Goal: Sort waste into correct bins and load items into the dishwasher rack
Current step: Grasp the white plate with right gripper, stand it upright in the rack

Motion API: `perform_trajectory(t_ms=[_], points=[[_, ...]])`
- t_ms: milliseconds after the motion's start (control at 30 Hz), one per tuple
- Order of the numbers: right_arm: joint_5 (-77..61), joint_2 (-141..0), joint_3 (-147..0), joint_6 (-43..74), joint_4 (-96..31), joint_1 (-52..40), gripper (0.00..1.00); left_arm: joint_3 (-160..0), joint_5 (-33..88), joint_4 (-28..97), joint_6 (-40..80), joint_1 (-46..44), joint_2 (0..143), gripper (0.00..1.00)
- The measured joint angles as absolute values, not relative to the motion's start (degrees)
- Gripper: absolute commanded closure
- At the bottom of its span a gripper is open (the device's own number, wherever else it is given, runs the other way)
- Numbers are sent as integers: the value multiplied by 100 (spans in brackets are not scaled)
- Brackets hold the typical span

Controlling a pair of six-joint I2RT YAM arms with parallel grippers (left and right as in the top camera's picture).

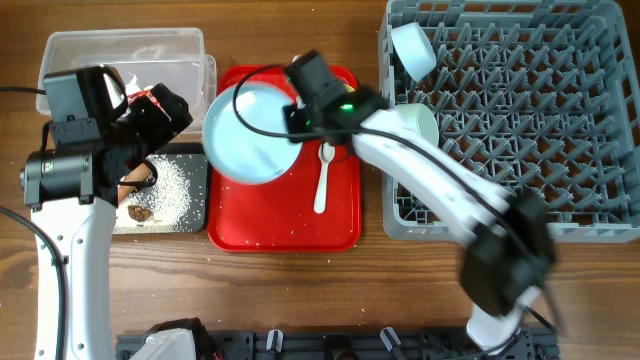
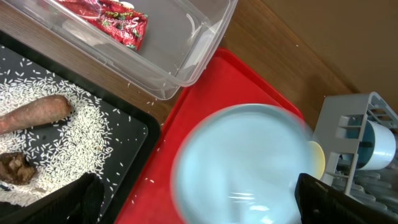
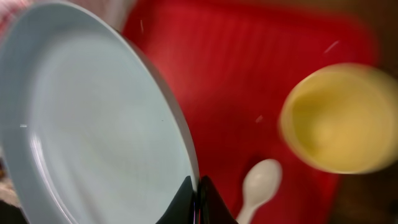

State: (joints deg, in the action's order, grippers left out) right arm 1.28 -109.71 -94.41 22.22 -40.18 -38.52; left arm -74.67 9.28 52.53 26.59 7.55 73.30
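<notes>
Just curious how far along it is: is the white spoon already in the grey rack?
No, the white spoon lies on the red tray, outside the grey rack.

Far left, a clear plastic box (image 2: 186, 59) holds a red snack wrapper (image 2: 118, 18). Near left, rice grains (image 2: 81, 134), a brown sausage-shaped scrap (image 2: 37, 112) and a dark lump (image 2: 15, 168) lie in the black tray (image 2: 138, 127). A blurred pale blue plate (image 2: 239, 165) covers much of the red tray (image 2: 242, 81), and a yellow cup (image 2: 318, 158) shows at its right edge. At the right stands the grey rack (image 2: 348, 121), a white bowl (image 2: 379, 146) in it. The left gripper (image 2: 198, 183) is spread wide.
</notes>
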Motion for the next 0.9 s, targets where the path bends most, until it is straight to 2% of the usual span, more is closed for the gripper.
perform_trajectory(t_ms=[100, 300, 433, 533, 667, 733, 833, 867, 900], points=[[2316, -9205, -9452, 1490, -4056, -3483, 96, -7467, 928, 5253, 2659, 755, 7330, 0], [5511, -8670, -9463, 464, -4943, -2554, 96, -7467, 928, 5247, 2659, 755, 7330, 0], [6016, -8858, -9308, -40, -4613, -1610, 96, -7467, 928, 5258, 2659, 755, 7330, 0], [5872, -9480, -9284, -941, -3795, -1131, 96, -7467, 928, 5258, 2659, 755, 7330, 0], [5660, -10503, -9188, -2115, -1715, -1068, 96, -7467, 926, 5245, 2659, 755, 7330, 0], [5618, -10971, -9174, -2773, -1009, -1070, 96, -7467, 926, 5256, 2659, 755, 7330, 0], [5507, -11395, -9172, -3308, -611, -1068, 96, -7467, 928, 5251, 2659, 755, 7330, 0], [5459, -11515, -9172, -3406, -587, -1068, 54, -7467, 928, 5251, 2659, 755, 7330, 0], [5360, -11622, -9172, -3476, -587, -1068, 20, -7467, 928, 5249, 2659, 755, 7330, 0]])
